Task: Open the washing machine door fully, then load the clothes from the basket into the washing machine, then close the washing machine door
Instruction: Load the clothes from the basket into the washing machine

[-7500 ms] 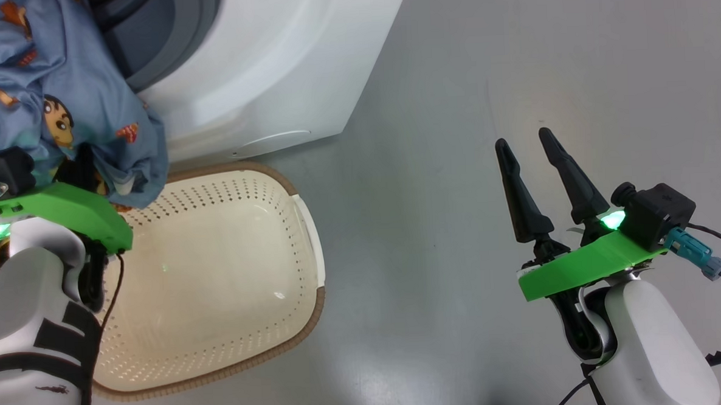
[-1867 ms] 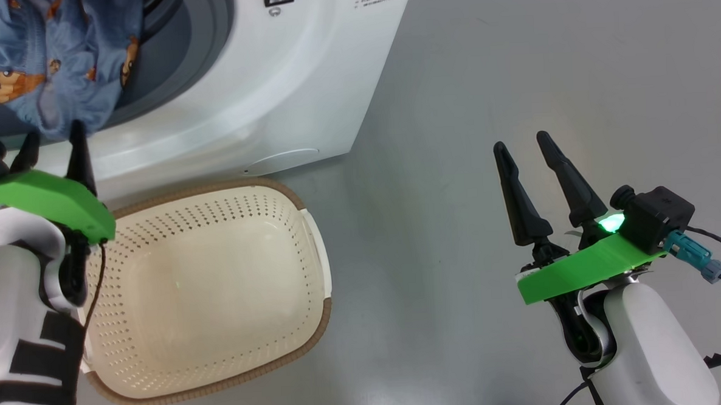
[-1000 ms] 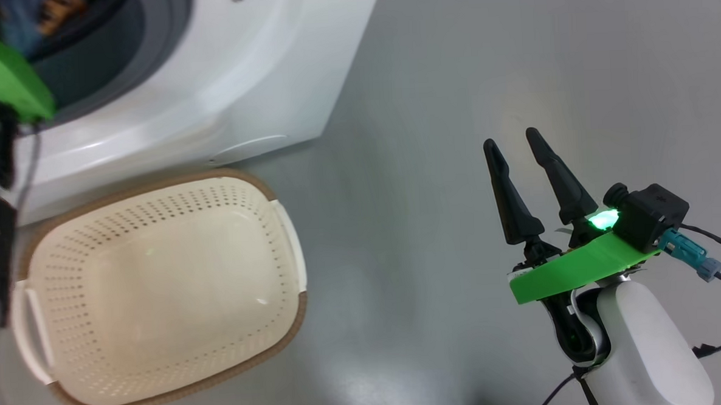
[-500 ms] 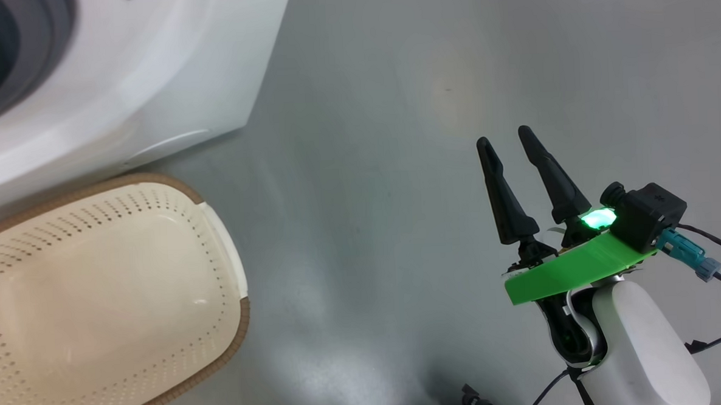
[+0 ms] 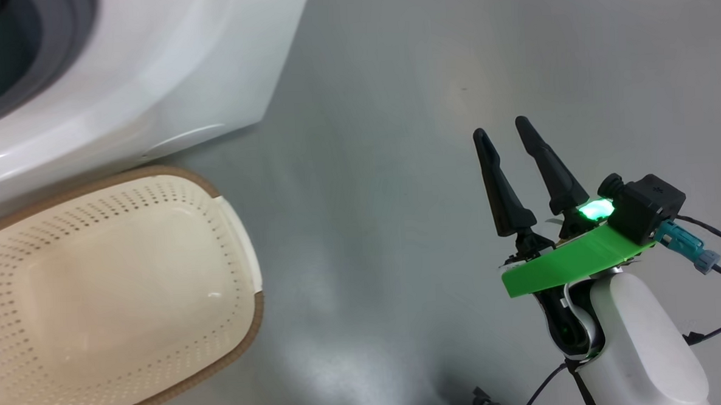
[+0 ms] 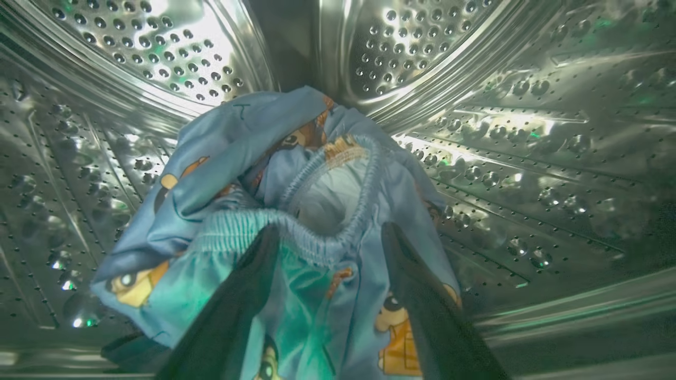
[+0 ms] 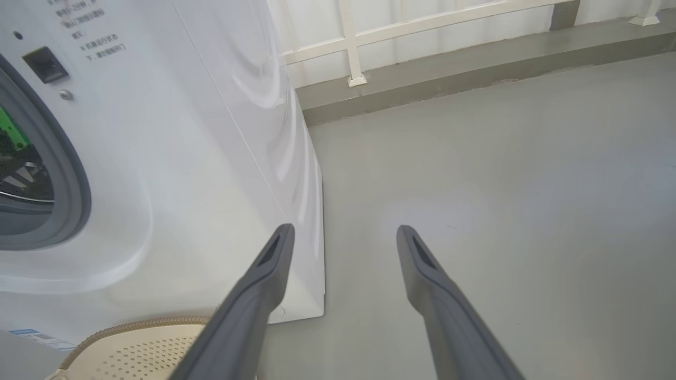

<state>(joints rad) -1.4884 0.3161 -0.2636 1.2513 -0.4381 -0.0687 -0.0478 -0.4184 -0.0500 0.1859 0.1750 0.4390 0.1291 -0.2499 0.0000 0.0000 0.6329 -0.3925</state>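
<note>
Clothes (image 6: 237, 158) of blue fabric printed with small orange-brown cartoon figures lie bunched inside the washing machine (image 5: 148, 72), heaped against the shiny perforated steel drum (image 6: 528, 132), with an elastic waistband (image 6: 338, 211) gathered into a loop near the top of the heap. The left gripper (image 6: 330, 229) reaches into that drum with its two dark fingers (image 6: 237, 316) spread wide, released, pinching nothing; the fabric lies beyond and beneath them and touches both, tinted green low in the left wrist view. Outside, the basket (image 5: 244, 329) stands on the grey floor (image 5: 365, 166) just beside the machine's lower front, its brown woven-look rim close under the white panel, though whether they touch cannot be told; its cream smooth bottom shows plainly. The right gripper (image 5: 499, 127) hangs above the floor, well apart from basket and machine and to their right, fingers parted and released around open air, a green light glowing at its base. From the right wrist the machine's white front rises at the left with the grey gasket (image 7: 74, 174) ringing the door opening, a blue label sticker (image 7: 37, 338) low on the front, and a white railing (image 7: 354, 47) beyond the machine's far corner
</note>
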